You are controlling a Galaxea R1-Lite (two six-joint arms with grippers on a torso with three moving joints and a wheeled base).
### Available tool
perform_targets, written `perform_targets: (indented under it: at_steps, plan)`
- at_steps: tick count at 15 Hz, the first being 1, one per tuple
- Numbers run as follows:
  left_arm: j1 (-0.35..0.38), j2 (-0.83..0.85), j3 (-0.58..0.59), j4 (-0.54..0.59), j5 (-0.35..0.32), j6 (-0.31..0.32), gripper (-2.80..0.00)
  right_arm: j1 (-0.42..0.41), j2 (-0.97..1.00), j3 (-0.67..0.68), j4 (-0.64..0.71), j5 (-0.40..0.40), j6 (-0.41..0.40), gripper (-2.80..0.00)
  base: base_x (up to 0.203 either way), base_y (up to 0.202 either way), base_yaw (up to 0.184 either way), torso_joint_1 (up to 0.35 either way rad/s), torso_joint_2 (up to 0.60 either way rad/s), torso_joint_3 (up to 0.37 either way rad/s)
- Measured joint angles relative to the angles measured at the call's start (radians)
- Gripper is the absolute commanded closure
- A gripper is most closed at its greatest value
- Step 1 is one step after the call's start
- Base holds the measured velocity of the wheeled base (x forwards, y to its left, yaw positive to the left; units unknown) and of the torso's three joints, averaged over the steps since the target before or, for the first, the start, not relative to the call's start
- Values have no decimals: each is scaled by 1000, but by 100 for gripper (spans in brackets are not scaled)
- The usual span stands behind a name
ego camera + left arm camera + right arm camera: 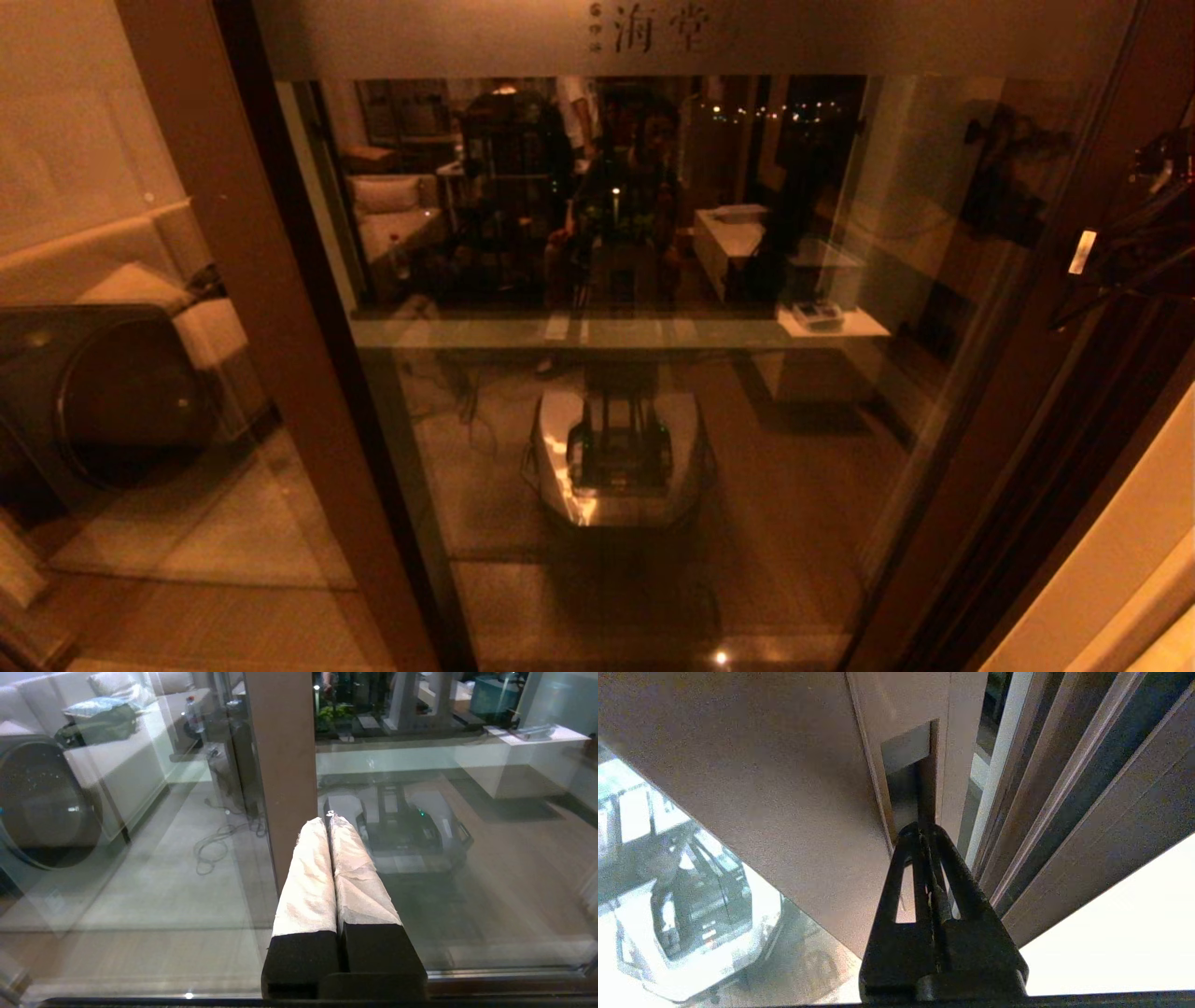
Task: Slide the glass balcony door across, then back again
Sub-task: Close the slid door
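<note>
At the right edge: my right gripper (924, 833) clenched, tips at the handle slot (908, 772).
Door: glass balcony door (607, 392) fills centre frame (stile runs tall).
Left gripper (329, 821): shut, parked.

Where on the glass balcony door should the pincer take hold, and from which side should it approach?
Use the narrow recessed handle slot in the brown stile of the glass balcony door, entering from the room side. The stile face is flat, so probably only the slot's edges give purchase. The right pincer, shut, has its tips at the slot.
</note>
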Motion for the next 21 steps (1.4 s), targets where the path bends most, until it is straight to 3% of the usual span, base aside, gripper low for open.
perform_targets:
  at_steps: [21]
  plan:
    - [0,0,0,0,0,1,0,-58,47,-61,-6,-4,-3,0,0,0,0,0,0,0]
